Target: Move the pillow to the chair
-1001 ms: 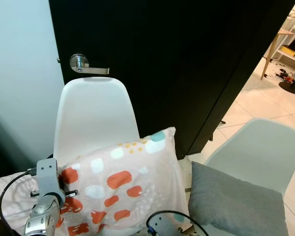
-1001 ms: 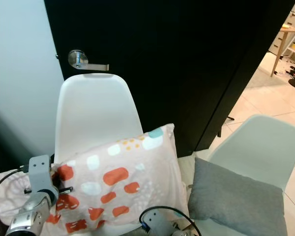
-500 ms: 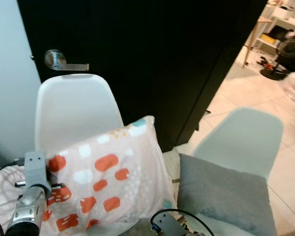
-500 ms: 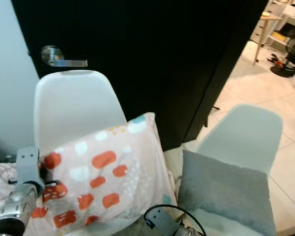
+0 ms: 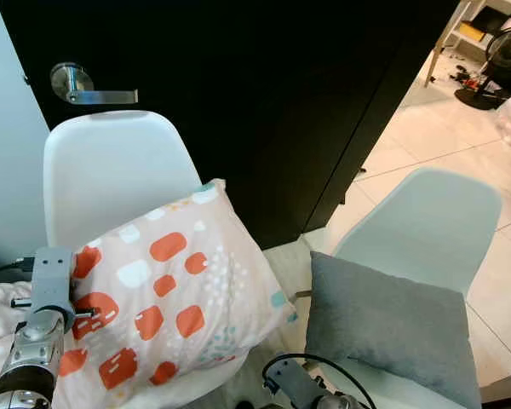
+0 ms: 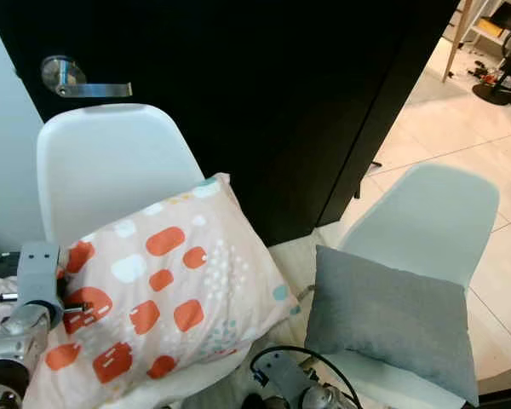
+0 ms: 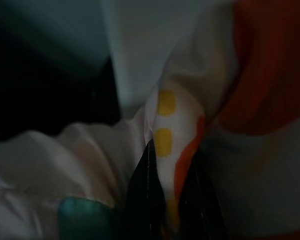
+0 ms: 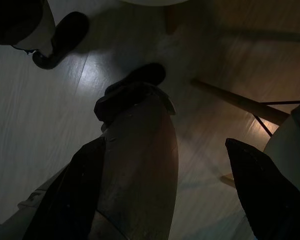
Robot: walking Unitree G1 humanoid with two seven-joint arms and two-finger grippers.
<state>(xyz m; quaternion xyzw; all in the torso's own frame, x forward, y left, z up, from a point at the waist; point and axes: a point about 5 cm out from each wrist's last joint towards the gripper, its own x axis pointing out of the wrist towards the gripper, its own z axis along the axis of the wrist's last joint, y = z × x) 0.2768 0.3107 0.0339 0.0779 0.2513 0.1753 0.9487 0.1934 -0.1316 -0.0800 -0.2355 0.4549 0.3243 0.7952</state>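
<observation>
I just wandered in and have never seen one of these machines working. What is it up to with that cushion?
The robot is putting a patterned pillow onto a white chair by a black door. Its left pincer is shut on a fold of the pillow, which lies tilted on the seat against the backrest. Its right pincer is open, pointing at the floor. A grey pillow sits on the next chair.

Setting: home interior, living or dining area. Evidence: two white moulded shell chairs, one at 9 o'clock, one at 3 o'clock; patterned pillow and grey cushion on the seats; black door with lever handle at 11 o'clock; cream tiled floor and wooden shelving at 2 o'clock.
</observation>
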